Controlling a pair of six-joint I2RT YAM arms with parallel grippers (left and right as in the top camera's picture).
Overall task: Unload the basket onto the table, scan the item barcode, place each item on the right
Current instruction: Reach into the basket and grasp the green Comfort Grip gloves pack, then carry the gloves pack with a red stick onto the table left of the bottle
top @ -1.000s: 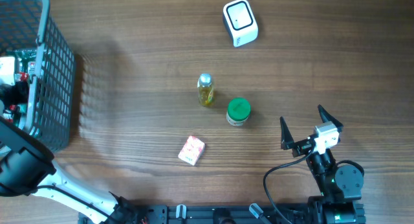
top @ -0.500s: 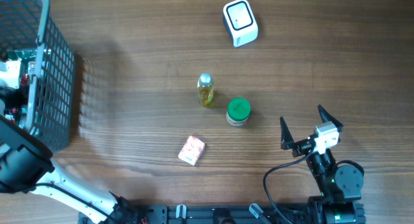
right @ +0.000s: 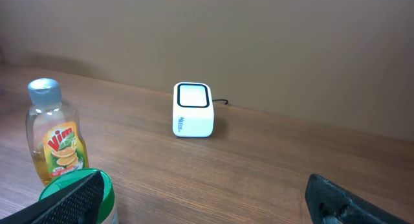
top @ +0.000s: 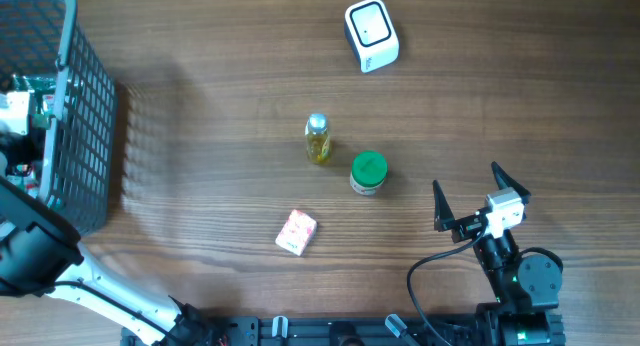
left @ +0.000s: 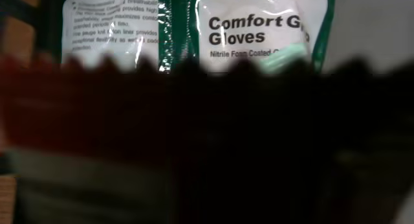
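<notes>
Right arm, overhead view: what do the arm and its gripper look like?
The right gripper has two black pointed fingers on a black body, with a white block on the wrist. Behind it sits a round black joint, and a black cable loops beside it.

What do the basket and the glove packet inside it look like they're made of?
Basket: rigid dark mesh with a pale grey rim, plastic or coated wire; cannot tell which. Glove packet: glossy plastic film, going by the glare and soft creases over its print.
</notes>
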